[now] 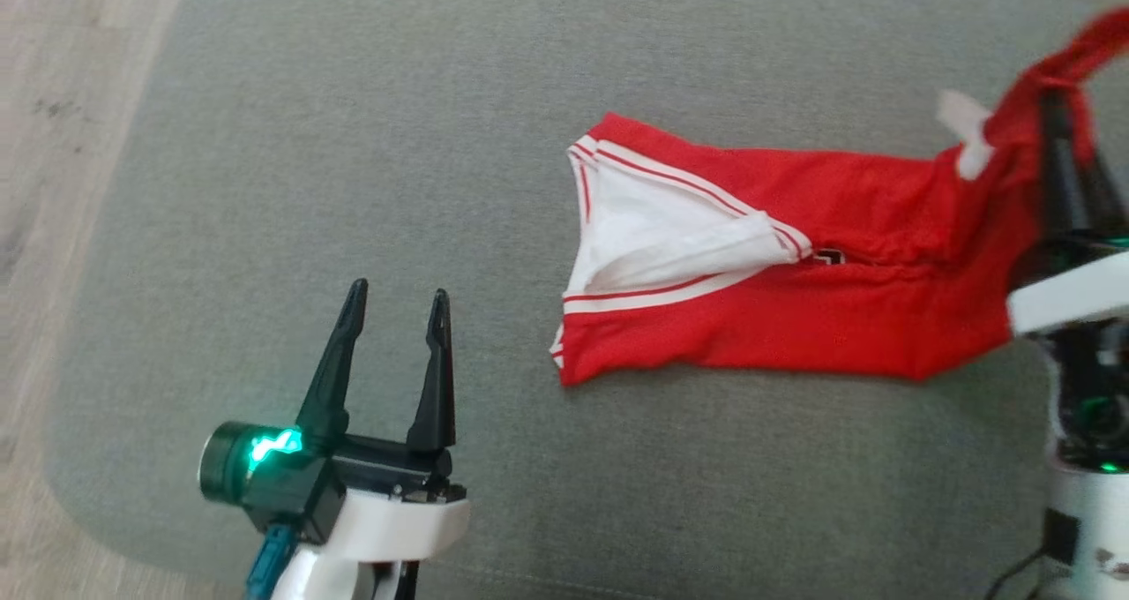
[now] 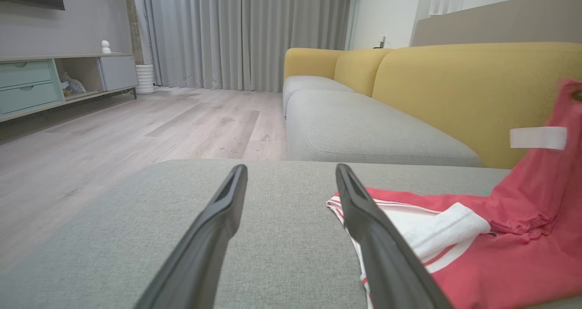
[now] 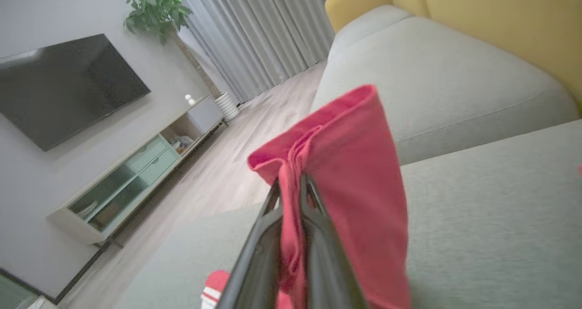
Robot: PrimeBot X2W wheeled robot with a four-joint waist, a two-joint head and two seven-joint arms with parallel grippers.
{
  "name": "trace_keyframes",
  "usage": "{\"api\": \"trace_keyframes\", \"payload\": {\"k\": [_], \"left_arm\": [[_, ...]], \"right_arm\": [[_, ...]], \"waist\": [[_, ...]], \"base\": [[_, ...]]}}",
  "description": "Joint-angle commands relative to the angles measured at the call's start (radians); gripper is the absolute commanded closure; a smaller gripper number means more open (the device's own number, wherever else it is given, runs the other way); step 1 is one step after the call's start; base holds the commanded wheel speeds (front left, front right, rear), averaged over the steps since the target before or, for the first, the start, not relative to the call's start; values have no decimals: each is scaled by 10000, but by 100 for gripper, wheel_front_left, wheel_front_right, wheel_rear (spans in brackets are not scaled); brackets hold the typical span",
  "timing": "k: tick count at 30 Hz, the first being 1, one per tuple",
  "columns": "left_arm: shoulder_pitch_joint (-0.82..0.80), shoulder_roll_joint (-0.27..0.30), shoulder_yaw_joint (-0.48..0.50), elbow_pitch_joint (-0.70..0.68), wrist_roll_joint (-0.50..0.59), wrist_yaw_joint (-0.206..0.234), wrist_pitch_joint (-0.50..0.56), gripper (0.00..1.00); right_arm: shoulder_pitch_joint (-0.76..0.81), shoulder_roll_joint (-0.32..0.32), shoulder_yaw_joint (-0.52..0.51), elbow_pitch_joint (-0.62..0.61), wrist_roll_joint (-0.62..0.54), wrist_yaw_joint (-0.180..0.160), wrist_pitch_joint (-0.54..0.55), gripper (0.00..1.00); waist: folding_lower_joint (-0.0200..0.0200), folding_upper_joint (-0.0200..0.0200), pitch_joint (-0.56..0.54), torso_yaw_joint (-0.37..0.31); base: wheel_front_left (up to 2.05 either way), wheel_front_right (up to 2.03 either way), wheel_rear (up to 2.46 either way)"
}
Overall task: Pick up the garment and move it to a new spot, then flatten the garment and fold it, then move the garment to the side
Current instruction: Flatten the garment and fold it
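The garment (image 1: pixel 794 265) is a red pair of shorts with white striped trim, lying across the grey cushion (image 1: pixel 353 141) with its white inner lining turned out at the left end. Its right end is lifted off the cushion, pinched in my right gripper (image 1: pixel 1054 97), which is shut on the red cloth. In the right wrist view the fabric (image 3: pixel 345 163) bunches between the closed fingers (image 3: pixel 268 250). My left gripper (image 1: pixel 397 304) hovers open to the left of the garment (image 2: pixel 477 245), touching nothing; its right finger (image 2: pixel 363 218) stands near the striped hem.
The grey cushion ends at a rounded corner by the wood floor (image 1: pixel 53 141) on the left. A yellow-backed sofa (image 2: pixel 454 82) stands behind, and a TV cabinet (image 2: pixel 54 77) lines the far wall.
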State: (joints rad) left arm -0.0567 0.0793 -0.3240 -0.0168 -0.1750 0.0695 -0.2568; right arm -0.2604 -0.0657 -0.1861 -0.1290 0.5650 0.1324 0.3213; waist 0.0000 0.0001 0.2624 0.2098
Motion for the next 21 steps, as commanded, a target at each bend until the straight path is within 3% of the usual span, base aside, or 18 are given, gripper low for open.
{"api": "trace_keyframes", "payload": {"k": [1,10,18,19,20,21], "left_arm": [[-171,-70,344,-264,117,-26,-49,0],[-190,-221,225,5,153,-253,-49,0],[-234,-272,83,168,107,-335,-49,0],[-238,-275,74,174,105,-332,-49,0],[-236,-278,67,178,103,-325,-49,0],[-225,-280,63,189,94,-316,-49,0]], "right_arm": [[-279,69,433,-359,71,-17,56,100],[-290,151,2785,1486,841,-17,-1023,100],[-792,153,4258,3367,1353,-17,-2068,100],[-870,153,4397,3563,1468,-17,-2197,78],[-951,153,4537,3752,1581,-17,-2340,33],[-1031,153,4687,3913,1756,-17,-2509,0]], "waist": [[0,-1,-43,195],[0,-1,-91,1304],[0,-1,-65,2079],[0,-1,-63,2111],[0,-1,-65,2132],[0,-1,-73,2143]], "base": [[0,0,0],[0,0,0],[0,0,0],[0,0,0],[0,0,0],[0,0,0]]}}
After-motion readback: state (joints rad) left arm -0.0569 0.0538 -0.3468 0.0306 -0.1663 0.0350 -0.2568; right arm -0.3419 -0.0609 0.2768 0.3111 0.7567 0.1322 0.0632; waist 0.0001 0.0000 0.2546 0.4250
